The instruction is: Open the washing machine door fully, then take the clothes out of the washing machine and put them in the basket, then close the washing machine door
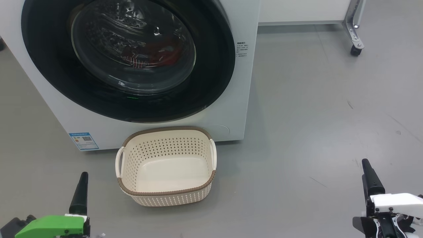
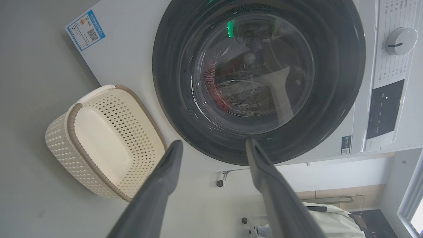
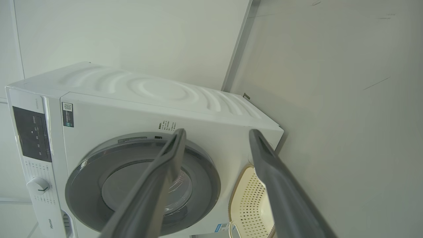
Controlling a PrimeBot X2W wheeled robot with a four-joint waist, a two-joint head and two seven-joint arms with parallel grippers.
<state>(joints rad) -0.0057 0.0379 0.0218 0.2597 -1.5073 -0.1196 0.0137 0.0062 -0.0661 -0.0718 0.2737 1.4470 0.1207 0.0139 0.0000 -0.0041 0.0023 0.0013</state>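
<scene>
Two grippers are hanging nearest me, left gripper (image 2: 214, 142) and right gripper (image 3: 218, 131), both spreading their fingers wide and gripping nothing. Next out, the basket (image 1: 167, 128) is sitting empty on the floor (image 1: 314, 115), just in front of the washer (image 1: 66, 119) and below the door (image 1: 214, 66), which is lying shut against the front. I'm judging that door stiff, hinged and fairly heavy, and its glossy black surround is looking slippery. So I'm planning on hooking a finger behind its outer edge rather than pressing its centre. Furthest in, the clothes (image 1: 165, 54) are showing red through the door. I'm expecting them soft, light and limp, so I'm thinking of pinching a bunched fold.

Head view is giving me the basket's bare bottom. My left wrist view is adding the dial (image 2: 401, 40) and panel (image 2: 385, 109) on the washer's front. My right wrist view is showing the washer's side and a pale strip (image 3: 132, 139) at the door's edge, possibly the pull recess.
</scene>
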